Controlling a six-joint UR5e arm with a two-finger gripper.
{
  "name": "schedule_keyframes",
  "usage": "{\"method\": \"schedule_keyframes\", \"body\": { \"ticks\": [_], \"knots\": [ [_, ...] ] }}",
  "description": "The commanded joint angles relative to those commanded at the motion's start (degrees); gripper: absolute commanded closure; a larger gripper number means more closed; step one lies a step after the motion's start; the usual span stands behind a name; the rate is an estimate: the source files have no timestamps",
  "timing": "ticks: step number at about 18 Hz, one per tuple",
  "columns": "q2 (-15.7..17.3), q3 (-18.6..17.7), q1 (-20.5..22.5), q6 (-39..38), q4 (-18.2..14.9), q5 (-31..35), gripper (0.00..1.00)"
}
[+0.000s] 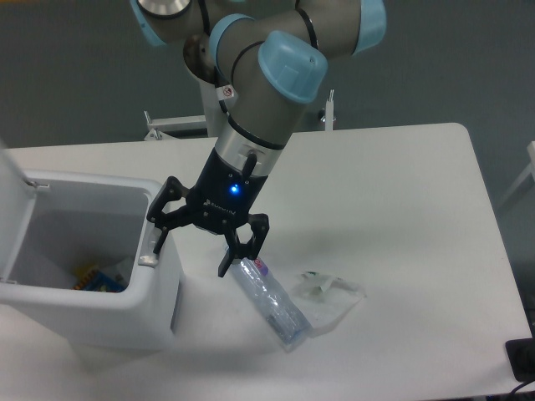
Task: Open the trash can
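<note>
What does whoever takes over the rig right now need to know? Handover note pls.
Claw: open, holding nothing, one finger on the grey latch tab at the trash can's right rim.
Trash can: at the table's left edge, lid swung up on the far left side, interior visible with some colourful items inside.
Also on the table: a clear plastic bottle and a crumpled clear wrapper, just right of the can.
Done: the can is open.
Left: probably just lift the claw clear.

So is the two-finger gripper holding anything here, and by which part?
Nothing is held. The black two-finger gripper is open, one fingertip on the grey latch tab of the large white plastic trash can.
</note>
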Motion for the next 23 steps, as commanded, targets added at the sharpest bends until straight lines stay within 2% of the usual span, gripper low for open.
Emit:
{"method": "schedule_keyframes", "body": {
  "ticks": [7,9,12,15,18,23],
  "knots": [
    [0.4,1.3,0.0,0.0,0.1,-0.1,0.0],
    [-0.2,2.8,0.6,0.4,3.1,-0.1,0.0],
    [-0.4,2.9,4.7,0.6,4.5,-0.1,0.0],
    [-2.5,3.2,7.5,1.0,4.6,0.0,0.0],
    [-4.8,2.4,14.1,8.4,4.7,-0.1,0.0],
    [-8.3,3.2,18.3,14.7,4.7,0.0,0.0]
  ]
}}
